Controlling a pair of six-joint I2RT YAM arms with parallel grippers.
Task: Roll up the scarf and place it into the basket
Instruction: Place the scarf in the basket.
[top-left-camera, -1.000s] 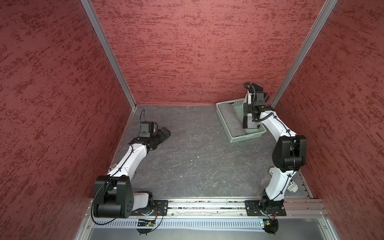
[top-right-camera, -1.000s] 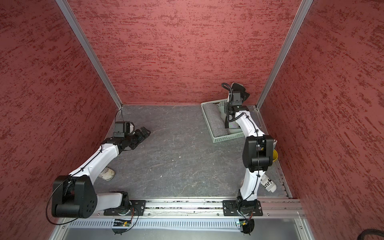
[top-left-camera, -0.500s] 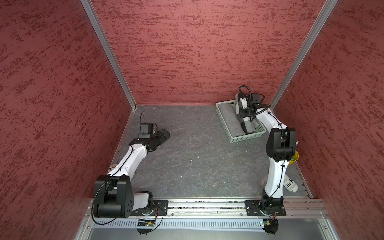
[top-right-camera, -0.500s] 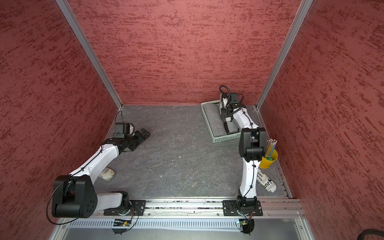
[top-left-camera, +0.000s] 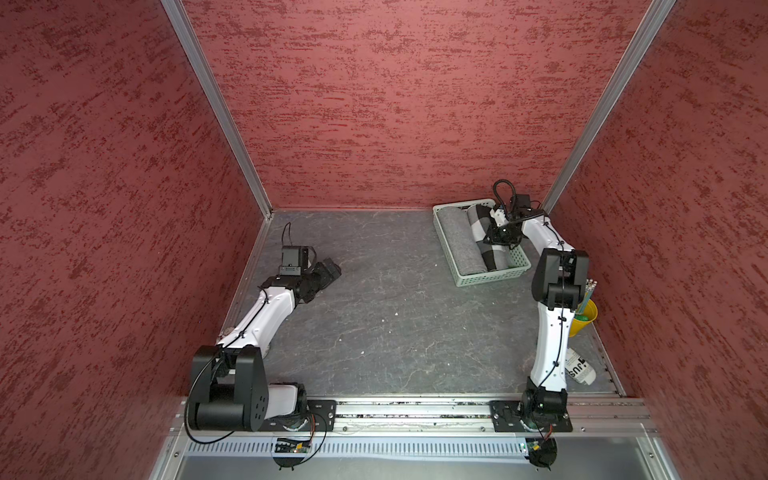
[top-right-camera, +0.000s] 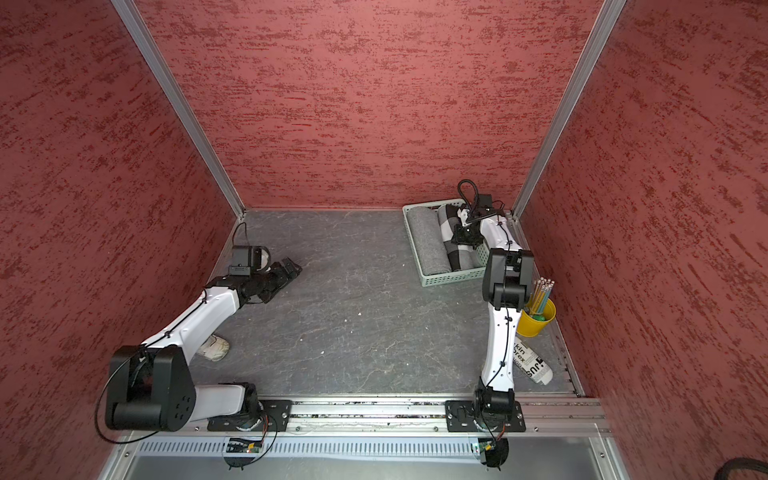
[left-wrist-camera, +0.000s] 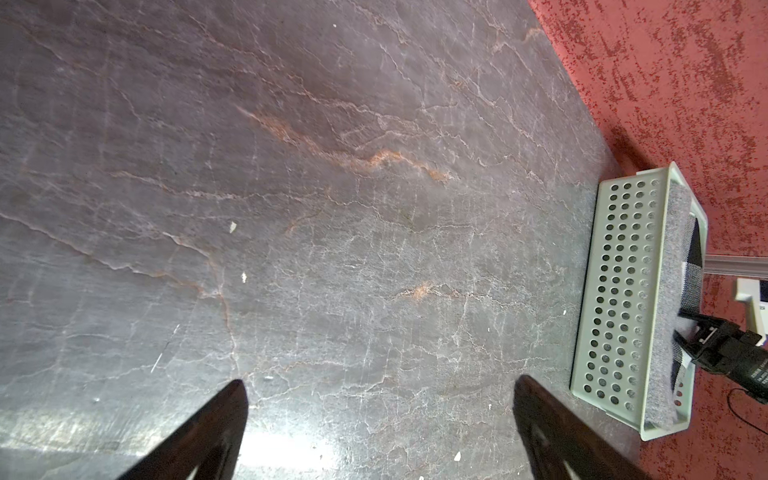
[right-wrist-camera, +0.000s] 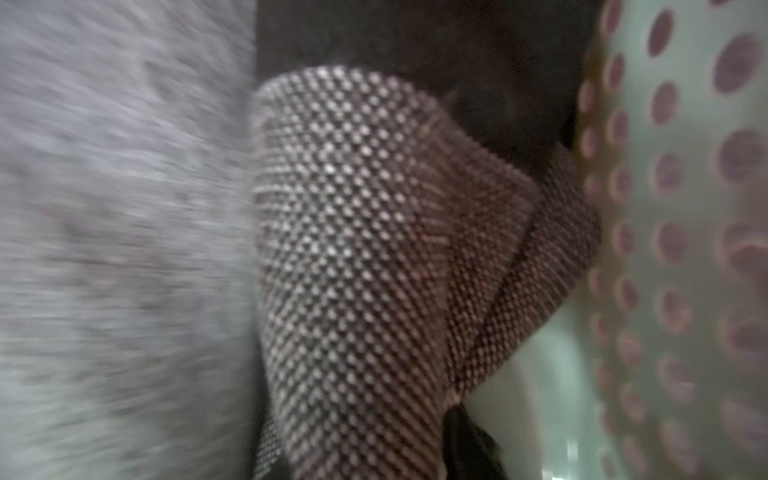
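Observation:
The pale green basket (top-left-camera: 490, 280) (top-right-camera: 453, 278) stands at the back right corner. In it lie a plain grey roll (top-left-camera: 461, 241) (top-right-camera: 428, 241) and, beside it, the rolled black-and-white checked scarf (top-left-camera: 494, 255) (top-right-camera: 457, 257). My right gripper (top-left-camera: 490, 240) (top-right-camera: 458, 239) is down on the scarf, jaws partly apart. The left wrist view shows that gripper (left-wrist-camera: 679, 326) straddling a white patch of scarf (left-wrist-camera: 694, 249). The right wrist view is filled by scarf weave (right-wrist-camera: 353, 249), grey roll (right-wrist-camera: 104, 249) and basket wall (right-wrist-camera: 685, 208). My left gripper (top-left-camera: 330, 270) (top-right-camera: 291, 266) (left-wrist-camera: 380, 382) is open over bare floor.
A yellow pencil cup (top-left-camera: 586, 318) (top-right-camera: 536, 318) stands by the right wall behind my right arm. A white printed tube (top-left-camera: 579, 368) (top-right-camera: 534, 363) lies near the front right. A small white object (top-right-camera: 214, 349) sits under my left arm. Red walls close in on three sides.
My right gripper has come down into the basket with the scarf, which now lies beside the grey roll, and its jaws have parted. The left arm has not moved.

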